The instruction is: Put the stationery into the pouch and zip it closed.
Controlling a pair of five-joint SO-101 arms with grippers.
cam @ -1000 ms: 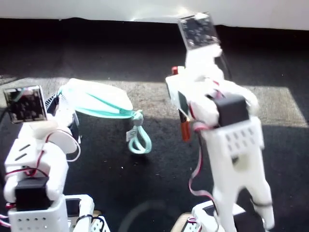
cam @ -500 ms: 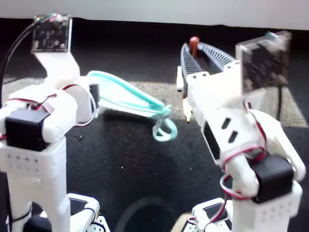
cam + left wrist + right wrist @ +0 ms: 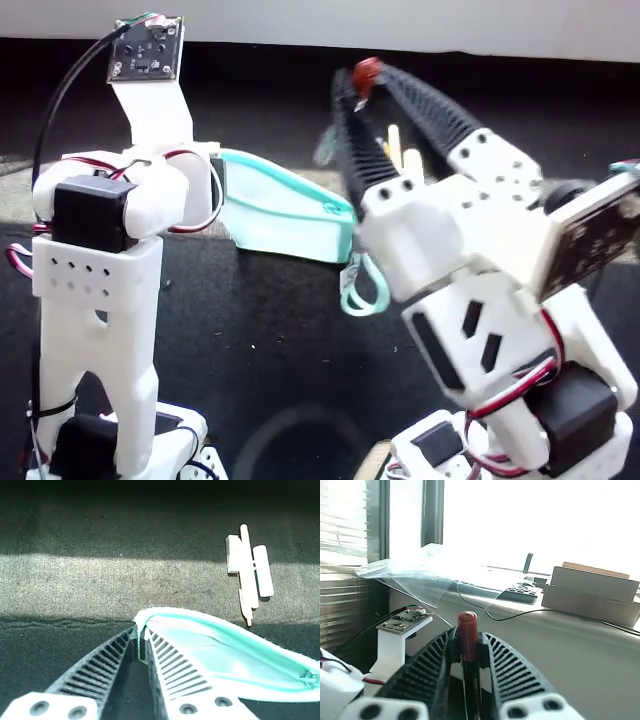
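Observation:
A mint-green pouch (image 3: 285,210) hangs in the air, held by its left end, with its wrist loop (image 3: 362,290) dangling below. My left gripper (image 3: 139,636) is shut on the pouch's (image 3: 225,662) edge, and the zipper pull (image 3: 307,677) sits at the far end. My right gripper (image 3: 366,82) is raised high and tilted upward, shut on a dark pen with a red cap (image 3: 367,72). The wrist view shows this pen (image 3: 468,632) upright between the fingers. White stationery pieces (image 3: 248,570) lie on the table beyond the pouch.
The table (image 3: 250,370) is covered in dark cloth with a sunlit band (image 3: 100,585) across it. The left arm's tower (image 3: 100,300) stands at the front left and the right arm's body (image 3: 500,320) at the front right. A white wall (image 3: 300,20) runs along the back.
The left arm has risen and lifted the pouch off the table to the right. The right arm has swung back and tipped upward, and the pen now points up.

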